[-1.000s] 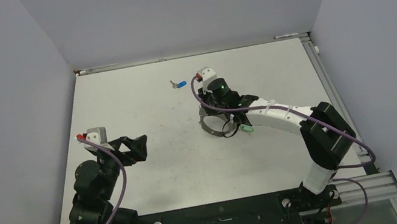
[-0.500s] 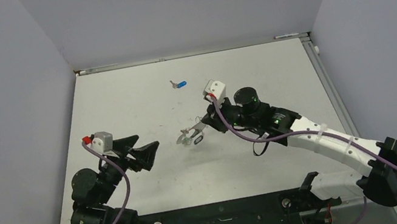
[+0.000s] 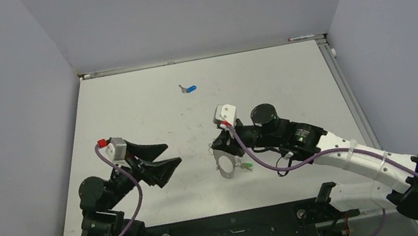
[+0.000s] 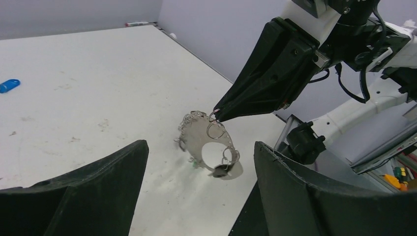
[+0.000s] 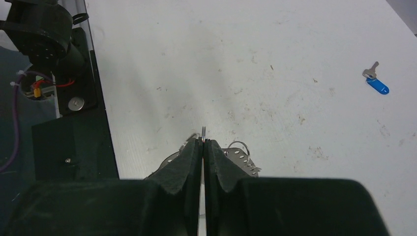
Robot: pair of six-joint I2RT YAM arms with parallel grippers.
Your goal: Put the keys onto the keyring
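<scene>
My right gripper (image 3: 216,149) is shut on the keyring (image 3: 225,164), a silvery hoop with small rings strung on it, and holds it hanging above the near-middle of the table. The pinched top edge shows in the right wrist view (image 5: 203,132) between the closed fingers (image 5: 192,157). The green key (image 3: 246,167) dangles at the hoop's lower right. The blue key (image 3: 190,88) lies loose on the far table and also shows in the right wrist view (image 5: 376,84). My left gripper (image 3: 172,153) is open and empty, left of the hoop; the keyring (image 4: 196,135) hangs ahead between its fingers.
A black base plate (image 3: 233,234) and metal rail run along the table's near edge. Grey walls enclose the left, back and right sides. A metal strip (image 3: 344,87) borders the right edge.
My right gripper lifted the keyring off the table, swung left, then came nearer. My left gripper moved right toward it, still open.
</scene>
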